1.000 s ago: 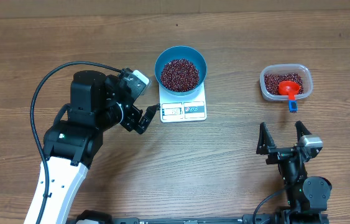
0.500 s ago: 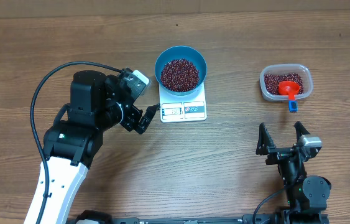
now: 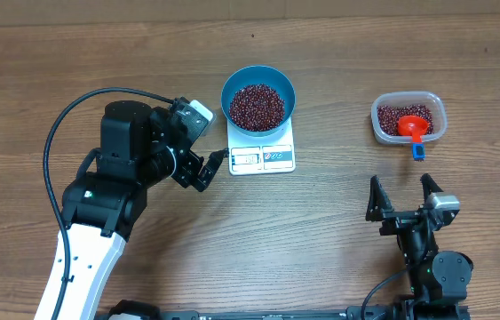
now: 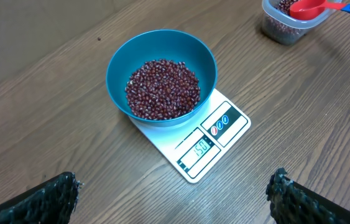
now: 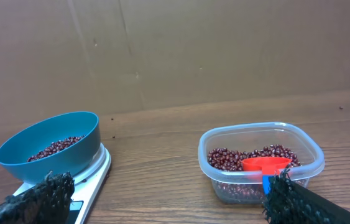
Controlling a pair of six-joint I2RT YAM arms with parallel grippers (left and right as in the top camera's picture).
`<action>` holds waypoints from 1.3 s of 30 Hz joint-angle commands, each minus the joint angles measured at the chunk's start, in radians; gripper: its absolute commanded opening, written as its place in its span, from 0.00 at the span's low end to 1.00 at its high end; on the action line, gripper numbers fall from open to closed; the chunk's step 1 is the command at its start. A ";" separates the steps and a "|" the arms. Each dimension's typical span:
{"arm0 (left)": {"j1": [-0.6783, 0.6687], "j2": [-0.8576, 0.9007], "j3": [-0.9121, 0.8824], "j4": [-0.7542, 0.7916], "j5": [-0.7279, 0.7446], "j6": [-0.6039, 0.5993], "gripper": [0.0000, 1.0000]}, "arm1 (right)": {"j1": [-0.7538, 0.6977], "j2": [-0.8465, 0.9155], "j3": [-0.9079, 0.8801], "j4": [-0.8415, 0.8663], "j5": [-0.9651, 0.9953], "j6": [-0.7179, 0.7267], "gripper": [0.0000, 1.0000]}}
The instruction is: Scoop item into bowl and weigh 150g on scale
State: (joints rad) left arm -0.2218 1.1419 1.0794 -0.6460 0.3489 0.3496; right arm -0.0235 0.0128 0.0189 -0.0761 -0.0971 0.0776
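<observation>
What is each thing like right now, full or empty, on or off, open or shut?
bowl: sitting on the scale, holding beans.
beans: heaped in the bowl, more in the tub.
scale: on, display looks like 150.
tub: no lid, partly filled.
scoop: lying in the tub, handle over the rim.
left tool: open, empty.
right tool: open, empty.

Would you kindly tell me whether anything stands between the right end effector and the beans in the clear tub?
Nothing visible does. Bare table lies between the open right end effector and the clear tub; only the red scoop rests on the beans inside it.
</observation>
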 commanded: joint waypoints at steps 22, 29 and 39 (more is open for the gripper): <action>0.005 -0.014 -0.031 -0.004 0.018 -0.014 1.00 | 0.006 -0.010 -0.011 0.002 0.007 0.000 1.00; 0.005 -0.202 -0.228 0.163 0.015 -0.024 1.00 | 0.006 -0.010 -0.011 0.002 0.007 0.000 1.00; 0.006 -0.614 -0.658 0.597 -0.301 -0.062 1.00 | 0.006 -0.010 -0.011 0.002 0.007 0.000 1.00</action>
State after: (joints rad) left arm -0.2218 0.6201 0.5541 -0.1265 0.1947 0.3225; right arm -0.0238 0.0128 0.0189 -0.0772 -0.0967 0.0776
